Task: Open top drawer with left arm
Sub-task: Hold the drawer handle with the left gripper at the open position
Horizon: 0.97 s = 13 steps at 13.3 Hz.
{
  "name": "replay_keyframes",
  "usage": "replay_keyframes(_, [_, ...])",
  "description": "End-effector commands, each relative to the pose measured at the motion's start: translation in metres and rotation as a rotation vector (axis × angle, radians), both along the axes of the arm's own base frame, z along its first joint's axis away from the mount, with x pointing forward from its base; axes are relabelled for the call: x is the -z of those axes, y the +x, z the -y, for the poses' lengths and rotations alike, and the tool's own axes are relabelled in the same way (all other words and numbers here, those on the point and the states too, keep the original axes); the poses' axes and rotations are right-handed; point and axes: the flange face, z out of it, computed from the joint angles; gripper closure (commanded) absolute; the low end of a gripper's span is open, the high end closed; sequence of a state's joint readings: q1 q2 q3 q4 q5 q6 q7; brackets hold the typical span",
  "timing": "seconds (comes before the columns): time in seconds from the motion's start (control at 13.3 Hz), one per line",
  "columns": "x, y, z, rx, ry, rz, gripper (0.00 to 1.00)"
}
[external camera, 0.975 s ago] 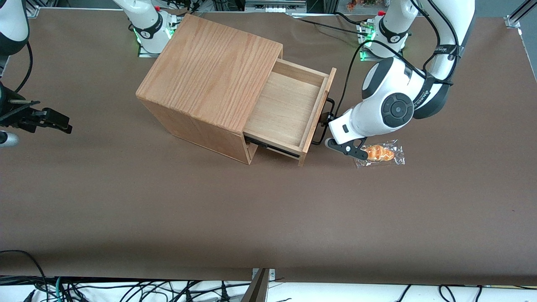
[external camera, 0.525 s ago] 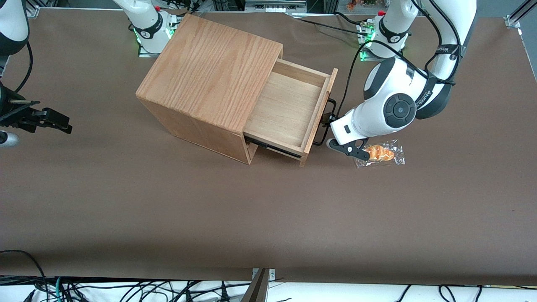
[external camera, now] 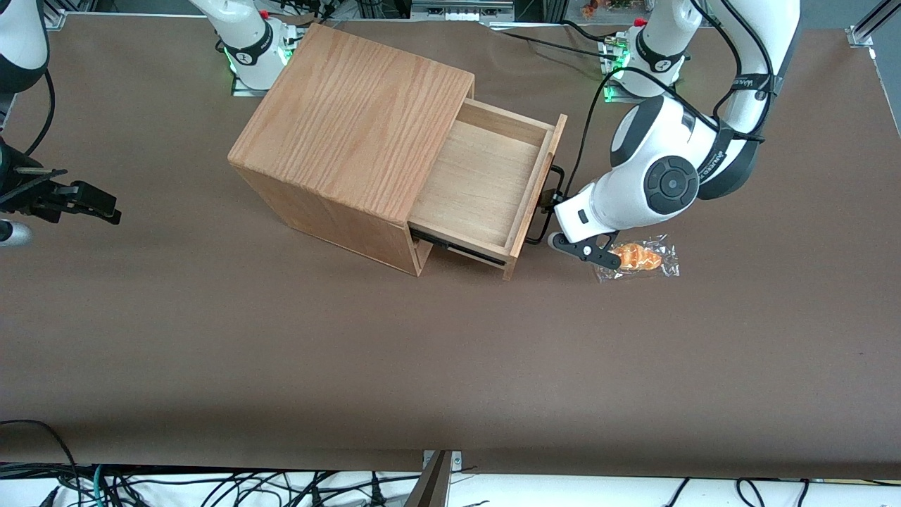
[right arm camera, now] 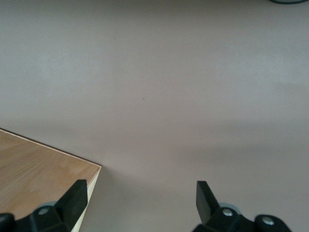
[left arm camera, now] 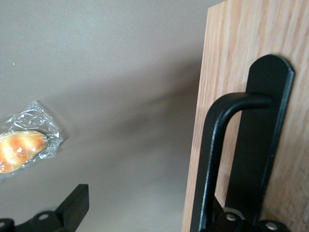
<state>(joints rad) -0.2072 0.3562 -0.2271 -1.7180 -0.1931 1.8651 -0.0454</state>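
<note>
The top drawer stands pulled out of the oak cabinet, its pale wood floor bare. Its black bar handle faces the working arm's end of the table. My left arm reaches down to that handle, with the gripper at the drawer front. In the left wrist view the oak front panel and the handle fill one side. The gripper is open wide. One finger hangs free over the table and the other sits between the bar and the panel.
A clear packet holding an orange pastry lies on the brown table right beside the gripper, toward the working arm's end; the wrist view shows the packet too. A black slide rail shows along the open drawer's side.
The drawer slid out a little farther with the arm a second ago. Nothing has moved in the last half second.
</note>
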Motion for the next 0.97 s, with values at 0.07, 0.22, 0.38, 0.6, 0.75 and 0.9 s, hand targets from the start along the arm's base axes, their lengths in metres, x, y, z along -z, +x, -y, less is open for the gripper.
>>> replay_keyframes(0.07, [-0.03,-0.004,-0.008,0.03,-0.03,0.006,0.0])
replay_keyframes(0.22, [-0.032,-0.005,-0.008,0.034,-0.027,-0.004,0.0])
replay_keyframes(0.38, [-0.036,-0.005,-0.009,0.036,-0.027,-0.007,0.0])
replay_keyframes(0.6, [-0.042,-0.004,-0.008,0.041,-0.027,-0.011,0.0])
replay_keyframes(0.75, [-0.042,-0.004,-0.009,0.039,-0.027,-0.011,0.0])
replay_keyframes(0.9, [-0.042,-0.004,-0.007,0.026,-0.054,-0.023,0.0])
